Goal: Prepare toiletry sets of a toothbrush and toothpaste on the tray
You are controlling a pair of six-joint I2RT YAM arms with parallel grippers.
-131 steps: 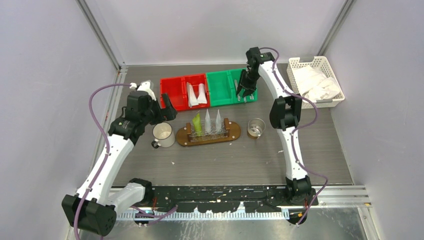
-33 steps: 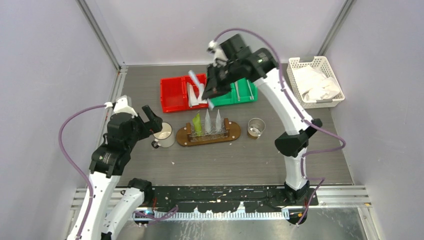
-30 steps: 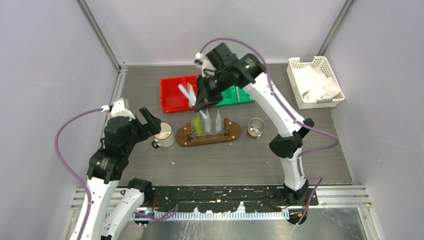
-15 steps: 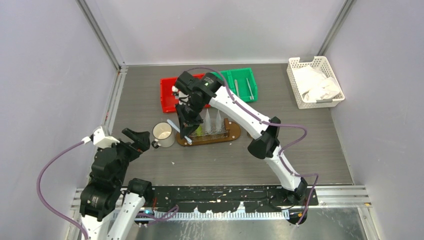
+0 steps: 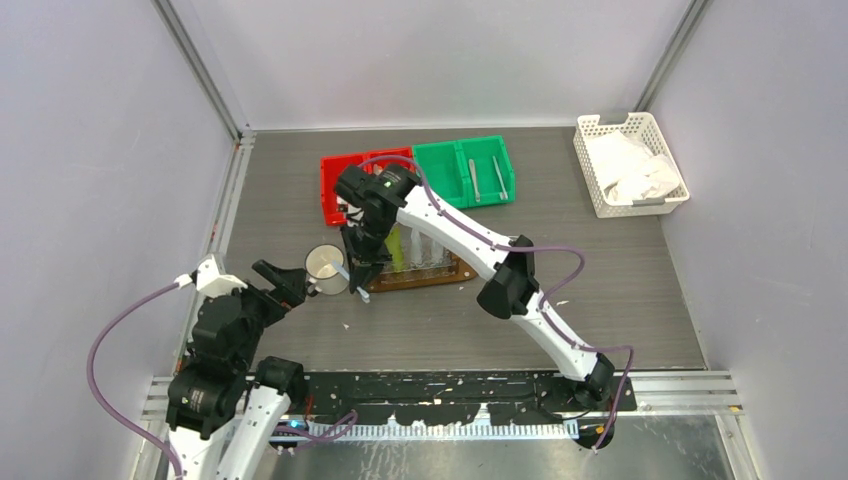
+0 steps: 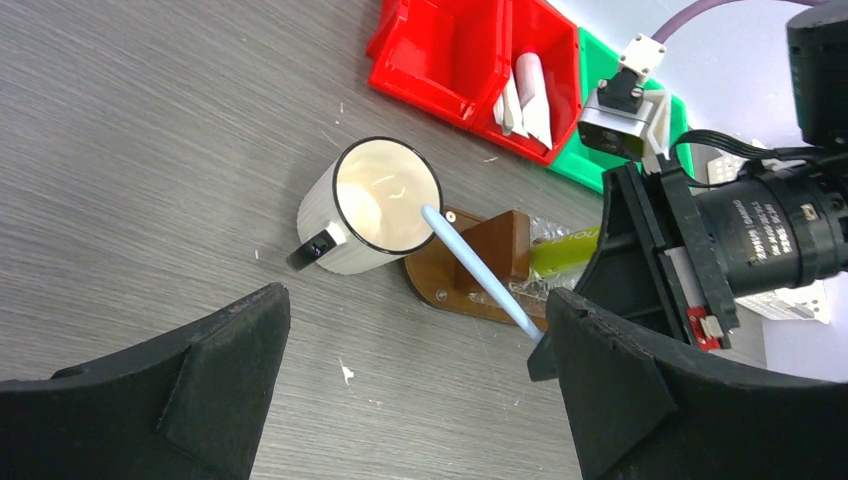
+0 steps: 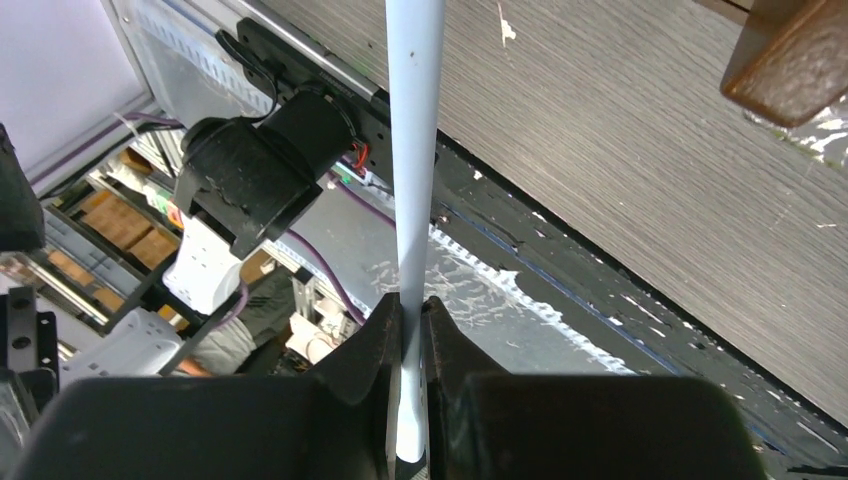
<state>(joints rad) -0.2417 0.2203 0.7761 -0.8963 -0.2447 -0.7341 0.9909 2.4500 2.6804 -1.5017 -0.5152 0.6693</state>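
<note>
Beside the mug [image 5: 325, 266], the right arm [image 5: 450, 225] stretches leftward, its tool [image 7: 412, 305] pinching a toothbrush [image 6: 480, 275].

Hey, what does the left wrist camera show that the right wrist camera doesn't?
Only left wrist: the mug, the red bin holding whitish tubes, and the yellow-green tube on the tray. Only right wrist: the black rail along the table edge. Both: the toothbrush clamped in the right gripper, and one end of the tray.
</note>
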